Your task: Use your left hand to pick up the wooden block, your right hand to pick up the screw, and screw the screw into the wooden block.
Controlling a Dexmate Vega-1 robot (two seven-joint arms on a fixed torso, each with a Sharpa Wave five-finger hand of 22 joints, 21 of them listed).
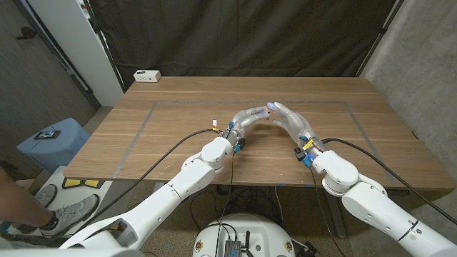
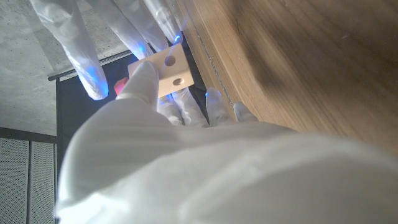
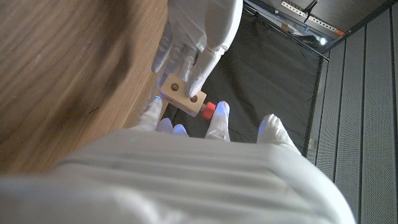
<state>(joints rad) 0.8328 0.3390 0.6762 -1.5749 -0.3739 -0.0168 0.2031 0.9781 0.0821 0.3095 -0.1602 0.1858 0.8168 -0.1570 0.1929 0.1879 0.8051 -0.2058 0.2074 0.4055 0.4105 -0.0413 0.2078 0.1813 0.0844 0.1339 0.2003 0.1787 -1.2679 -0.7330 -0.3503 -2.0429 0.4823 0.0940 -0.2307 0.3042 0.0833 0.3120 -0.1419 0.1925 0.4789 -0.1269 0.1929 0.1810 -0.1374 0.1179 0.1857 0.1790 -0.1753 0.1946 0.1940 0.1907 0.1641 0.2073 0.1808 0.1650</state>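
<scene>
Over wooden desk (image 1: pixel 178 135), left hand (image 1: pixel 250 118) pinching block (image 3: pixel 184 95), right hand (image 1: pixel 289 118) pinching red screw (image 3: pixel 209 110); could slip, drop, go in crooked.

both arms reaching inward, left robot hand (image 1: pixel 251 116) and right robot hand (image 1: pixel 289 118) fingertips meeting mid-table

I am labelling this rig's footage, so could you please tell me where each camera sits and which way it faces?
Head view: on the robot's head, looking down at the wooden table; both arms, left hand meeting right hand.
Left wrist view: on the left wrist, along that hand's back toward the wooden block.
Right wrist view: on the right wrist, toward the same block and the red screw.
Both wrist views share the block.
</scene>
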